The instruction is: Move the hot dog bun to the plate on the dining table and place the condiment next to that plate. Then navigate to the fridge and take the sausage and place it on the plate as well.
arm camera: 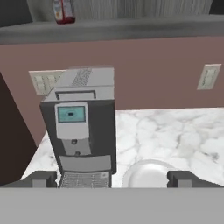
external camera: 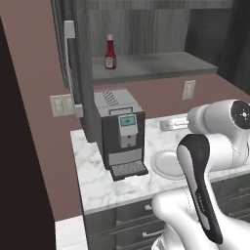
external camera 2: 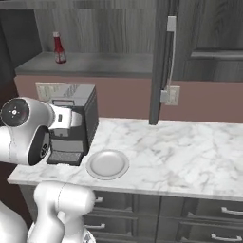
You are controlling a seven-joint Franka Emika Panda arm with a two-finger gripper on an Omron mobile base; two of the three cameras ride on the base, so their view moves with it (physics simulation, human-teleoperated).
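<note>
Since the condiment sat up on the far shelf above the coffee machine, the gripper prob. still had to be raised to reach it, jaws wide apart & empty, white plate below

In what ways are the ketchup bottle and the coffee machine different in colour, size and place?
The ketchup bottle is red with a white cap; the coffee machine is grey and black. The bottle is small and slim, the machine large and boxy. The bottle stands on the open cabinet shelf, the machine on the marble counter below. Both stand upright.

Marble counter — coffee machine, white plate; shelf — ketchup.
</note>
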